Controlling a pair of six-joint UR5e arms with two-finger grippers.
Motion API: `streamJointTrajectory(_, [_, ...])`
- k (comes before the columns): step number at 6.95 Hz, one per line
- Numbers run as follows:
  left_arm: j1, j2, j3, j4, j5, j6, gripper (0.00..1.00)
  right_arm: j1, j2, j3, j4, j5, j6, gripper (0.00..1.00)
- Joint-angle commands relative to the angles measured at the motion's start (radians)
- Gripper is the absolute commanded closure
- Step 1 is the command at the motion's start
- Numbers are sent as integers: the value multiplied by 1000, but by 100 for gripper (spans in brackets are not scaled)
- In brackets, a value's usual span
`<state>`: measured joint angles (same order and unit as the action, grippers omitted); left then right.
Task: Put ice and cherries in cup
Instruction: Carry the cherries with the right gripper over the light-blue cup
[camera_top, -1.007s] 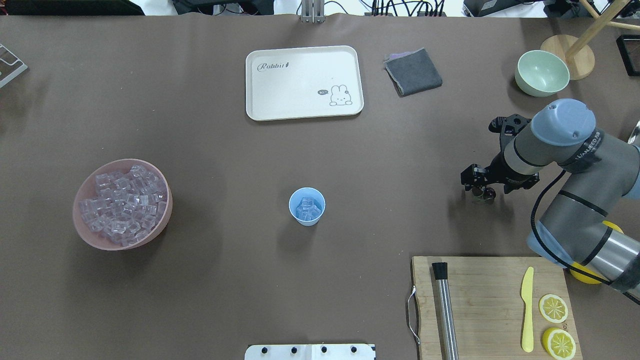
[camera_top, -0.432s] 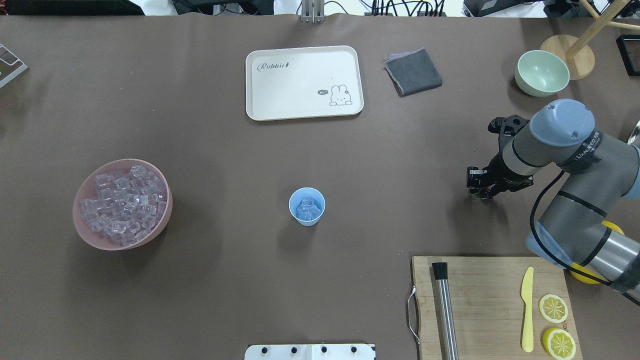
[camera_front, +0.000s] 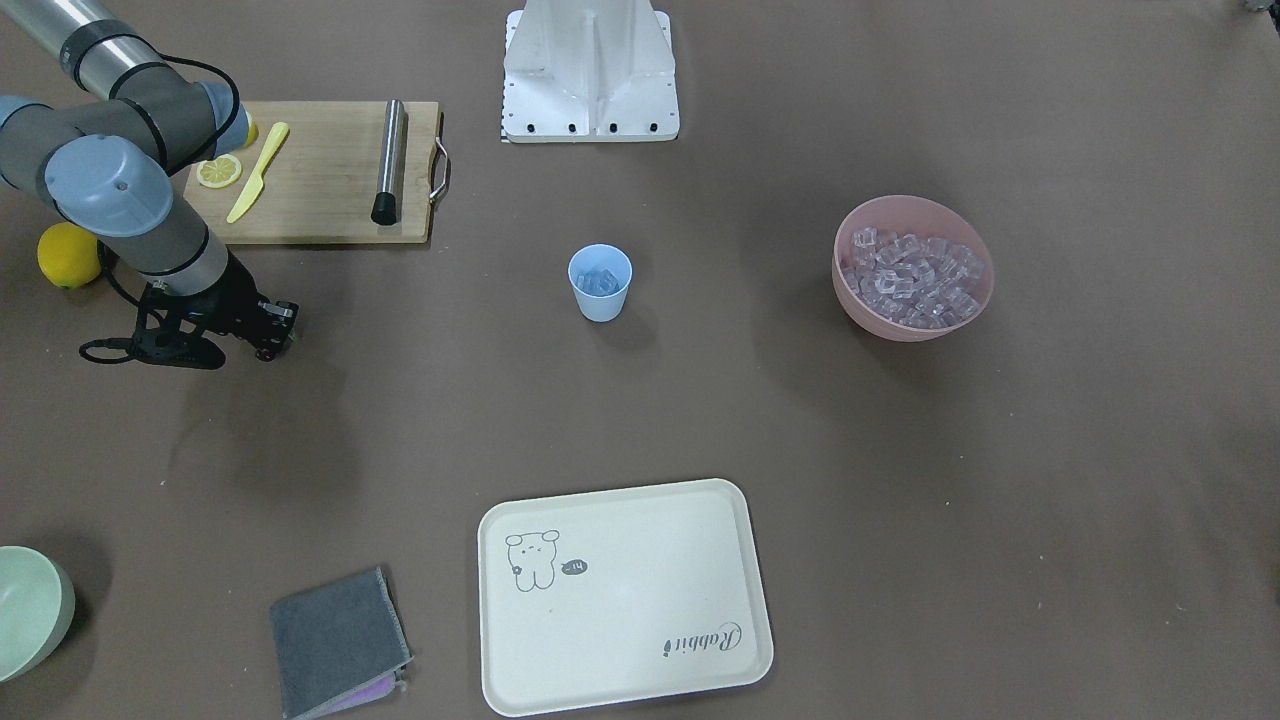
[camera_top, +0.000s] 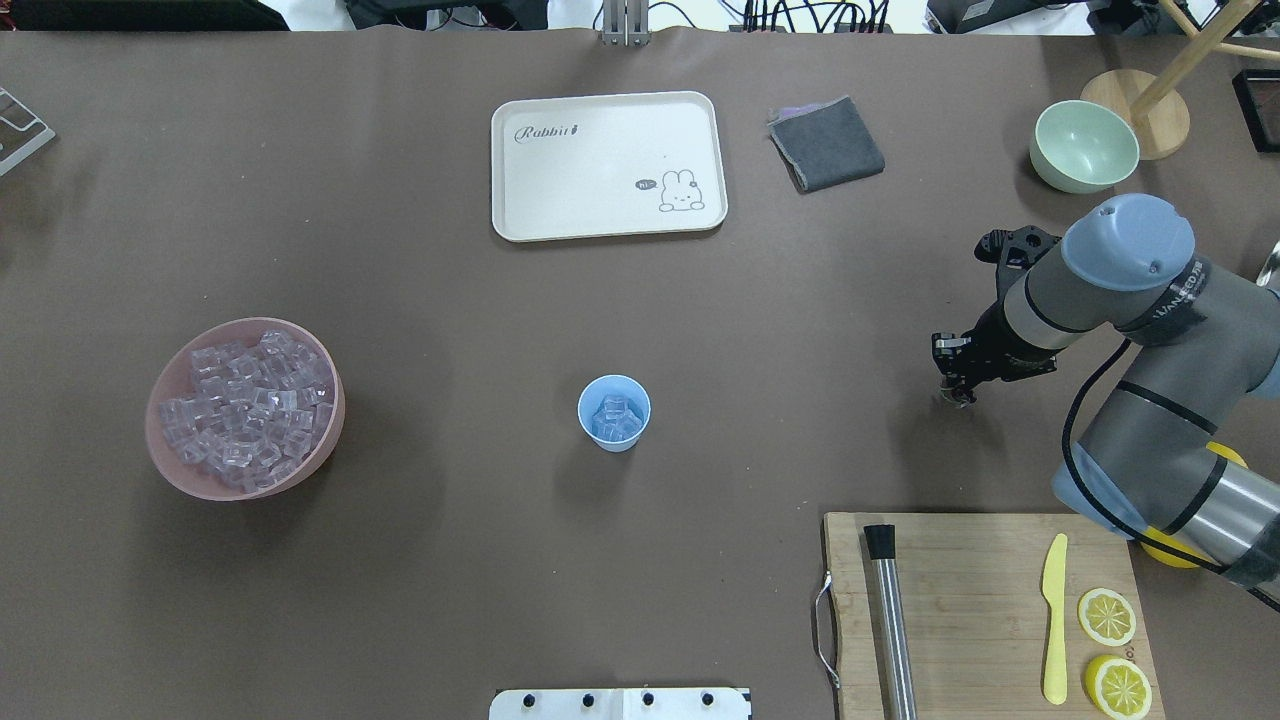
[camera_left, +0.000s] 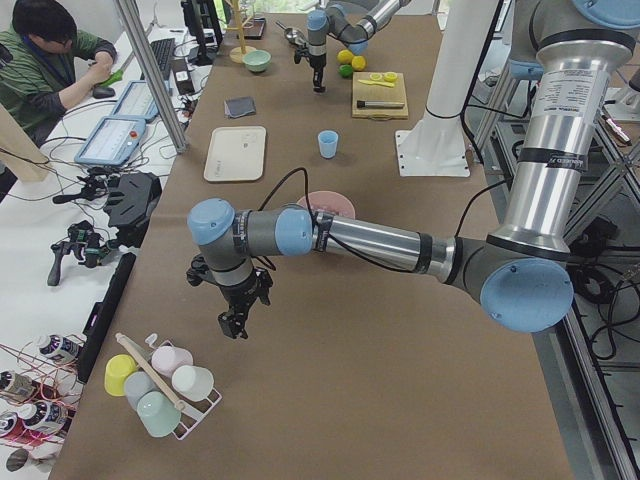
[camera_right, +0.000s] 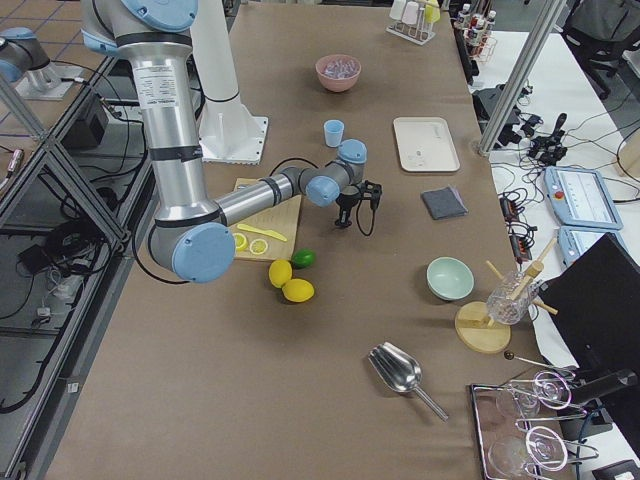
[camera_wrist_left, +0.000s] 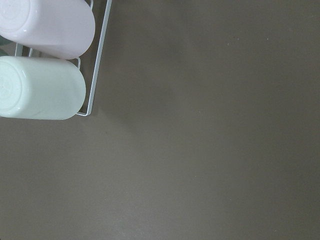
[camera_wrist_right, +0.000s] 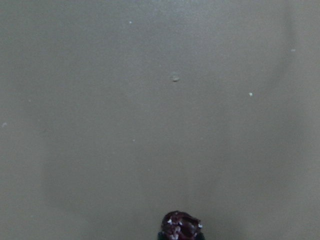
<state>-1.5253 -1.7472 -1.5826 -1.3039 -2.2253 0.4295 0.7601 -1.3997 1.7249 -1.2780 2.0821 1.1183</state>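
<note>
Beyond the overhead view's left edge, at the far end of the brown-covered table (camera_top: 400, 300), the robot's black two-finger left gripper (camera_left: 234, 322) hangs over bare cloth beside a white wire rack (camera_wrist_left: 97, 65) that holds a pale green plastic tumbler (camera_wrist_left: 40, 87). Only the side view shows it, with its jaws wide apart. Next to the right stands the wide pink plastic bowl (camera_top: 200, 485), heaped with small clear, glassy cubes of ice (camera_top: 245, 410). Near the table's middle, well apart from the bowl, the small light blue plastic cup (camera_top: 615, 446) stands upright with its mouth open to the top and several cubes already inside. Further right, and well apart from the cup, the black two-finger right gripper (camera_top: 955, 388) points down at the cloth with its jaws drawn close together. They pinch the tiny cluster of dark red, glossy cherries (camera_wrist_right: 181, 226), which shows at the bottom edge of the right wrist view, with bare cloth beyond it. From that hand the cup lies towards the robot's left and a little nearer the robot's base, with only bare cloth between them. The right arm is much the nearer of the two and already has the fruit, so I judge that the coming move is a sideways carry to bring the cluster above the cup's open mouth before letting go
</note>
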Motion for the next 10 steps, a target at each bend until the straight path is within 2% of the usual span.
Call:
streamJointTrajectory(1, [1, 0, -2, 2, 0, -2, 3, 2, 17, 36, -9, 54, 49, 100])
streamJointTrajectory(4, [1, -5, -4, 5, -2, -12, 3, 4, 144, 39, -9, 82, 207, 100])
streamJointTrajectory(7, [4, -12, 38, -2, -25, -14, 3, 18, 264, 62, -9, 133, 364, 100])
streamJointTrajectory(8, [2, -11, 58, 3, -65, -15, 3, -2, 309, 71, -11, 135, 426, 100])
streamJointTrajectory(10, [4, -8, 73, 6, -73, -15, 3, -96, 355, 74, -6, 122, 480, 100])
